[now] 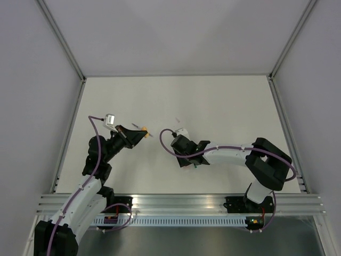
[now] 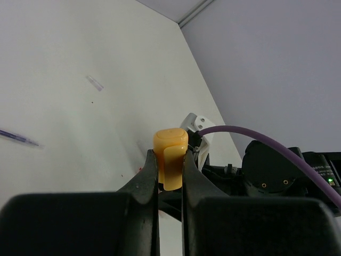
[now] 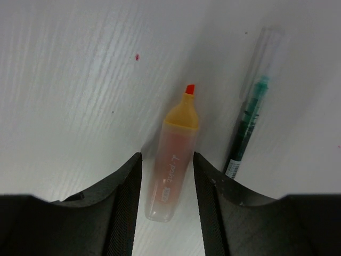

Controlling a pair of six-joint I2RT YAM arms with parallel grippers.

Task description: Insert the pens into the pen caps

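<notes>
Lying flat on the desk [image 3: 69,80], the pale orange pen [image 3: 171,165] rests uncapped, tip pointing away, between the parted jaws of the right end effector [image 3: 168,158], which straddles it unclamped, probably to pick it up. The left end effector [image 2: 169,156] is clenched on the orange-yellow cap [image 2: 170,149], presenting it for mating. The dark green pen [image 3: 246,128] lies just outside one finger, close enough to get nudged.
</notes>
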